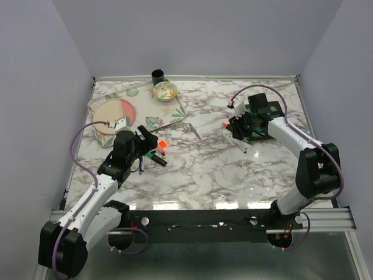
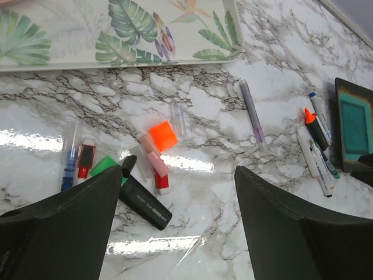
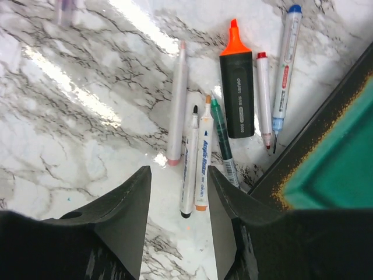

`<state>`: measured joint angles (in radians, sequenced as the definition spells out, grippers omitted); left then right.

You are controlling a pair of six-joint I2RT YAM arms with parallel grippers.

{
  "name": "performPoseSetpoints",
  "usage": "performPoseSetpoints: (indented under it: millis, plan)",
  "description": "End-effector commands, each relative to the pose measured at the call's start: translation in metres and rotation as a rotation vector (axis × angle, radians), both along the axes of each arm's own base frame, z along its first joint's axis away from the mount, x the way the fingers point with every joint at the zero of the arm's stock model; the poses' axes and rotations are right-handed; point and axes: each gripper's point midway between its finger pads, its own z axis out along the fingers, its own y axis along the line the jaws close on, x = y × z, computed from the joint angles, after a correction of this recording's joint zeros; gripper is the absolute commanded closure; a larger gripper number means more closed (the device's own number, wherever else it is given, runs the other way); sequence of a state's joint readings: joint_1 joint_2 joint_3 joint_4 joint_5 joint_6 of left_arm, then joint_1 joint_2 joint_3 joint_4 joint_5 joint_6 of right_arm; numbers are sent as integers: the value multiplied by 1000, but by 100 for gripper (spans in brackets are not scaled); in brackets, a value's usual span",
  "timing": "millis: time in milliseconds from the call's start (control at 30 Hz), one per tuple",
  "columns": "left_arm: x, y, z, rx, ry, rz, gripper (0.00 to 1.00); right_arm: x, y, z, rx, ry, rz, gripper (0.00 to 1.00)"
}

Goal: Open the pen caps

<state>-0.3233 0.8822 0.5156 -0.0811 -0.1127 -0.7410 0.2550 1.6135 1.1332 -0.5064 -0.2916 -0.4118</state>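
Seven plastic pens (image 3: 178,105), among them a thick black highlighter (image 3: 237,96) with a bare orange tip, lie side by side just ahead of the right gripper (image 3: 179,172), whose fingers stand partly apart and hold nothing. Just ahead of the left gripper (image 2: 179,172), spread wide and empty, lie a square orange plastic cap (image 2: 163,135), a small pink cap (image 2: 157,163) and a small red cap (image 2: 162,182).

- We see the bench (image 1: 233,175) in white marble with grey-black veins.
- Our tray (image 2: 76,41) is pale, printed with green leaves.
- We count an orange cap (image 2: 163,135), a green cap (image 2: 105,165) and a pink cap (image 2: 156,163).
- We note a highlighter (image 3: 238,93), black with an orange tip.
- We find the box (image 3: 332,163) teal inside a dark rim.
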Motion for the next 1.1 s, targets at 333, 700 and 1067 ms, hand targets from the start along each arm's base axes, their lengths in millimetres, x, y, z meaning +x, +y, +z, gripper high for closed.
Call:
performPoseSetpoints:
  millis: [333, 700, 1067]
  plan:
    - [-32, 7, 4, -16, -22, -27, 9, -17, 72, 9, 92, 44, 260, 48]
    - [-46, 19, 16, -33, -76, 22, 6, 36, 154, 0, -6, 101, 149, 44]
    - [-53, 28, 28, -60, -147, 72, 5, 53, 184, -41, -127, 102, 71, 43]
